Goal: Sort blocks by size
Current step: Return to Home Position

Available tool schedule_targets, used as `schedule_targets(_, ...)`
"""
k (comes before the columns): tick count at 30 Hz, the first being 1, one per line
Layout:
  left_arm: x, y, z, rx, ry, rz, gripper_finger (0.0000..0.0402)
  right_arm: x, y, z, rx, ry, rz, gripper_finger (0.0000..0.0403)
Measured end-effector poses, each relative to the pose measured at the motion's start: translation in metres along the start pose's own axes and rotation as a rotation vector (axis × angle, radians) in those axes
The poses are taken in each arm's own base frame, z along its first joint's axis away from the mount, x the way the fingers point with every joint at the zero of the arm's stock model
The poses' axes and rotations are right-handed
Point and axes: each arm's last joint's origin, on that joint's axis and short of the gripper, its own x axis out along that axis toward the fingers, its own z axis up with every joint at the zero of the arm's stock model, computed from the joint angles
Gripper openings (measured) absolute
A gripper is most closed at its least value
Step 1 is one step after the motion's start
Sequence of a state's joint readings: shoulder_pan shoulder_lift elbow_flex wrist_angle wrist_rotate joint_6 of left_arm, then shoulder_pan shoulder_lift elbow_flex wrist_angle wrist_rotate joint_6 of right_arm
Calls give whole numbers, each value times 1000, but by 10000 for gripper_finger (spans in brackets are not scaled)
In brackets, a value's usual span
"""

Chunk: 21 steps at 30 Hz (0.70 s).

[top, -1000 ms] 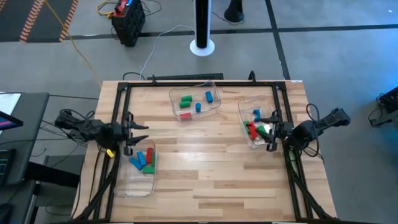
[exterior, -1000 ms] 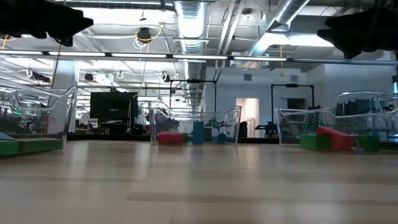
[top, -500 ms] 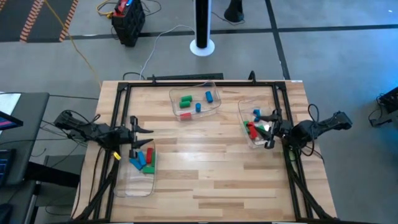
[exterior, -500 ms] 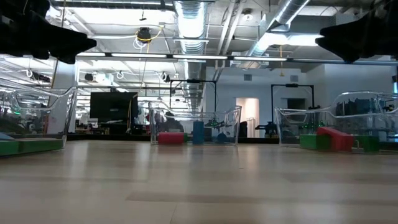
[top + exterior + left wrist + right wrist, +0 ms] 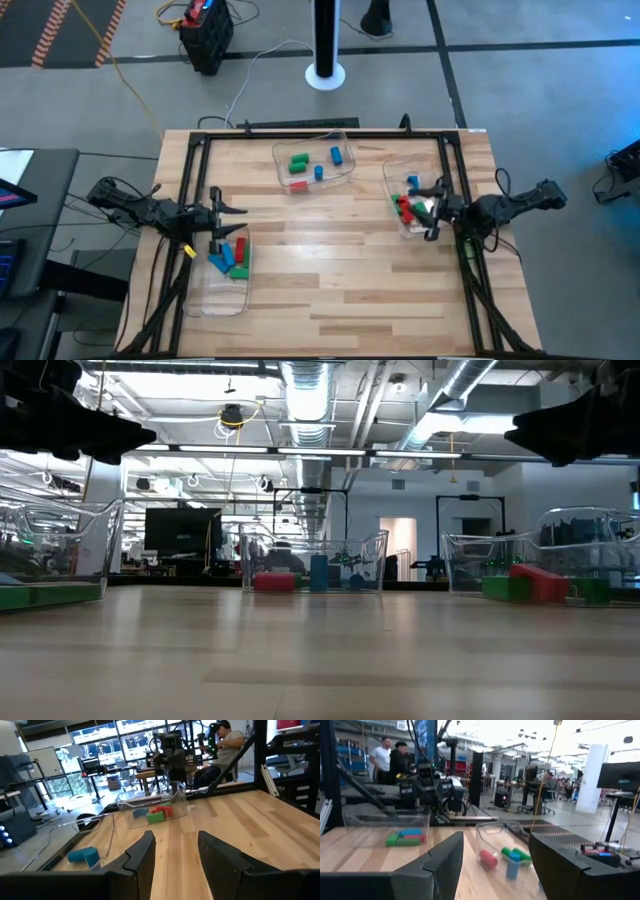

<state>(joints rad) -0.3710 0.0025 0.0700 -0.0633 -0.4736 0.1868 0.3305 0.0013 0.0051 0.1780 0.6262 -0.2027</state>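
Left fingers [image 5: 141, 862] spread, empty, high beside blocks [image 5: 231, 256] in a clear tray [image 5: 222, 296]; right fingers [image 5: 442, 865] spread, empty too, red and green blocks [image 5: 404, 208] just ahead.

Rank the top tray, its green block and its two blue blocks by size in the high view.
1. Top tray.
2. Green block and longer blue block, too alike to rank.
3. Shorter blue block.
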Motion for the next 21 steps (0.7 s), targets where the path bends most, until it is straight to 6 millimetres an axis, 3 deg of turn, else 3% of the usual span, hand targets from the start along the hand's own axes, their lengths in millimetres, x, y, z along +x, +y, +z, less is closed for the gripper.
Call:
schedule_targets(13, 0, -1, 0, 11, -5, -23, 142, 0, 0, -1, 15, 10, -1, 255)
schedule_targets(21, 0, -1, -1, 12, -4, -22, 142, 0, -3, -3, 33, 37, -105, 255)
